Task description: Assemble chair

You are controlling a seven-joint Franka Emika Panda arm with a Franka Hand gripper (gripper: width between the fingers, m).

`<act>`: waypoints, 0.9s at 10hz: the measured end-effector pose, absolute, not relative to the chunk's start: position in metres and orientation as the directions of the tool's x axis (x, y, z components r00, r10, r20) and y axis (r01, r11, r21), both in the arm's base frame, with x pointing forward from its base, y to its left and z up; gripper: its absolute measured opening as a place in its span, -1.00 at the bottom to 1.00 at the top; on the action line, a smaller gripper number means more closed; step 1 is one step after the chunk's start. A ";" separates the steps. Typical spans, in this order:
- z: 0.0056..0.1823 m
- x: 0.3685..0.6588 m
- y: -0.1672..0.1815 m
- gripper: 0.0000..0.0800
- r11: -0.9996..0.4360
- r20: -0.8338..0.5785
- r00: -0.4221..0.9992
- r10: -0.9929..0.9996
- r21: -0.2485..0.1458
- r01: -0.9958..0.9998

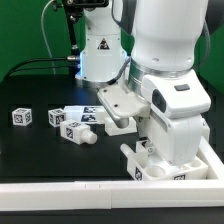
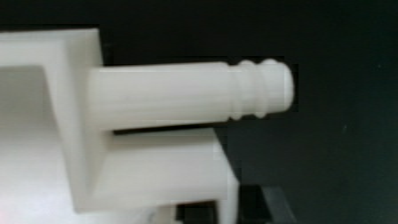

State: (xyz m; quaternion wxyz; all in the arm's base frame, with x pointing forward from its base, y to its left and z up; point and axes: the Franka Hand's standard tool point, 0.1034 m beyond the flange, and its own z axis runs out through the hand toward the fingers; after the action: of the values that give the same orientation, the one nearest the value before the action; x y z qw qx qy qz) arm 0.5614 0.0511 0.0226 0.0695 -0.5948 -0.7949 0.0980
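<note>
Currently the chair part (image 1: 150,170) stands at the near edge of the table (image 1: 40,155), in the corner toward the exterior view's right, not yet flush against the white rim (image 1: 60,190). This placement is judged deliberate: the rim corner will brace the part so that it cannot slide or turn while another piece is driven into it. In the wrist view the part fills the frame at close range, and a round peg (image 2: 187,95) with a ribbed tip projects from its side wall. The peg appears seated in the wall; how deep cannot be told.

The gripper (image 1: 170,150) hangs directly over the part, with the arm (image 1: 165,40) folded low above that corner. Its fingers are closed. The fingertips most likely pinch the part.

Loose parts (image 1: 75,128) lie near the table's centre, well apart from the corner, with a small tagged cube (image 1: 20,117) toward the exterior view's left edge. They are judged to be waiting their turn, clear of the arm's working space.
</note>
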 end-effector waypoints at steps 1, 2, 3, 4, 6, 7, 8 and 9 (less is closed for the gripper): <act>0.024 0.563 0.057 -0.91 0.199 -0.022 -0.211 0.977 -0.249 0.948; 0.024 0.565 0.062 -0.91 0.148 -0.032 -0.161 0.986 -0.256 0.955; 0.025 0.568 0.070 -0.91 0.095 -0.042 -0.110 0.993 -0.262 0.960; 0.025 0.569 0.073 -0.91 0.074 -0.045 -0.090 0.995 -0.267 0.961; 0.025 0.571 0.077 -0.91 0.038 -0.048 -0.055 0.997 -0.301 0.953; 0.025 0.572 0.079 -0.90 0.023 -0.048 -0.040 0.998 -0.307 0.951; 0.026 0.572 0.079 -0.90 0.017 -0.050 -0.034 0.998 -0.307 0.952; 0.027 0.572 0.079 -0.90 0.017 -0.051 -0.034 0.998 -0.306 0.952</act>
State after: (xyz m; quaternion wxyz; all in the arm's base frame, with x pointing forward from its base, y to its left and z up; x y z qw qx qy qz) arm 0.5718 0.0789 0.0266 0.0898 -0.6891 -0.7074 0.1291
